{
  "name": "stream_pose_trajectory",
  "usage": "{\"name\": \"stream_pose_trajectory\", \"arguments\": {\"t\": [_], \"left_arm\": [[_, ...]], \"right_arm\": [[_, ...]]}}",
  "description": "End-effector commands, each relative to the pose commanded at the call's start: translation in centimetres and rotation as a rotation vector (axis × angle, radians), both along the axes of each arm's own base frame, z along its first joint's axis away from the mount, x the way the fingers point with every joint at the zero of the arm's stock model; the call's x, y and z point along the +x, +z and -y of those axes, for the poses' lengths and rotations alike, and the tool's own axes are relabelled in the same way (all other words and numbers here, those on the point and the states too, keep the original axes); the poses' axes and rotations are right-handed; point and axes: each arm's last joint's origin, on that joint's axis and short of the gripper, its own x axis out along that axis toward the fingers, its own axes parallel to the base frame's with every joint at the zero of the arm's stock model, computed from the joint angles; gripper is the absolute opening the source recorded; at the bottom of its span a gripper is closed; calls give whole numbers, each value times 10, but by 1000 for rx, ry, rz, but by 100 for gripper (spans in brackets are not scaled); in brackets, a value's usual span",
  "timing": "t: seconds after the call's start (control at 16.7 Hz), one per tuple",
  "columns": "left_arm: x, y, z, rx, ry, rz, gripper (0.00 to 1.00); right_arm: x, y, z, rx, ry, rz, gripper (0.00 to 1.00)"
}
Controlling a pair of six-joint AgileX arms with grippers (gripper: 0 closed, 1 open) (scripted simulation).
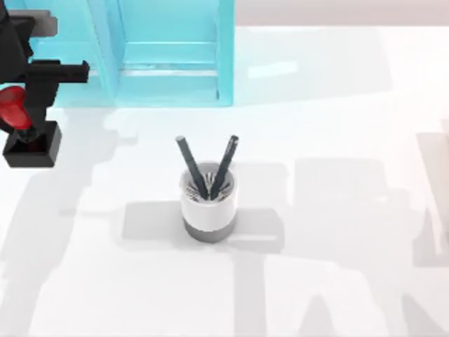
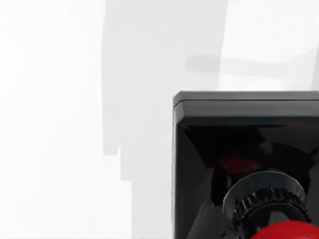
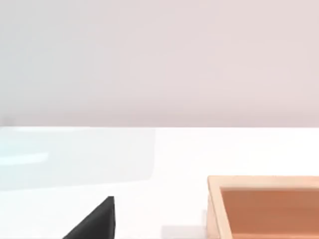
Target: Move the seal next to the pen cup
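Top view: a white pen cup (image 1: 208, 203) with a grey band at its base is seen upright near the middle of a white counter (image 1: 337, 140), with two dark pens (image 1: 224, 166) leaning apart out of its ribbed mouth. Well to the left of the pen cup, at the counter's left edge, the seal (image 1: 28, 137) is found: a black square block base with a glossy red round knob tilted up and to the left. The black left gripper (image 1: 17, 105) is placed over the knob, with its body reaching toward the far left corner; whether its fingers are clenched on the knob or released cannot be told. Behind the pen cup, a translucent light-blue cabinet-like structure (image 1: 168, 49) is set at the back of the counter.

Left wrist view: the seal (image 2: 244, 164) is seen close up, its black square base over the white counter and the red knob with a ribbed dark collar nearest the camera.

Right wrist view: a corner of an orange-brown wooden box (image 3: 264, 204) and a black wedge shape (image 3: 97, 221) are seen on the white counter, before a pale wall.
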Motion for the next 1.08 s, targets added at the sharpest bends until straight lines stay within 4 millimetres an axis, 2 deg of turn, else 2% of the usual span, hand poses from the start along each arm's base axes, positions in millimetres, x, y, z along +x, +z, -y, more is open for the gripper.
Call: {"name": "stream_pose_trajectory", "arguments": {"t": [0.3,0.54,0.84,0.96,1.08], "left_arm": [[0,-2,4,0,3,-5,0],[-7,0,42,1,0,-4,0],[-30,3,101,0,3,-1,0],[-36,4,113,0,3,1,0],[-37,4,114,0,3,1,0]], "right_arm": [[0,0,0,0,0,0,100],[0,0,0,0,0,0,100],[0,0,0,0,0,0,100],[0,0,0,0,0,0,100],[0,0,0,0,0,0,100]]}}
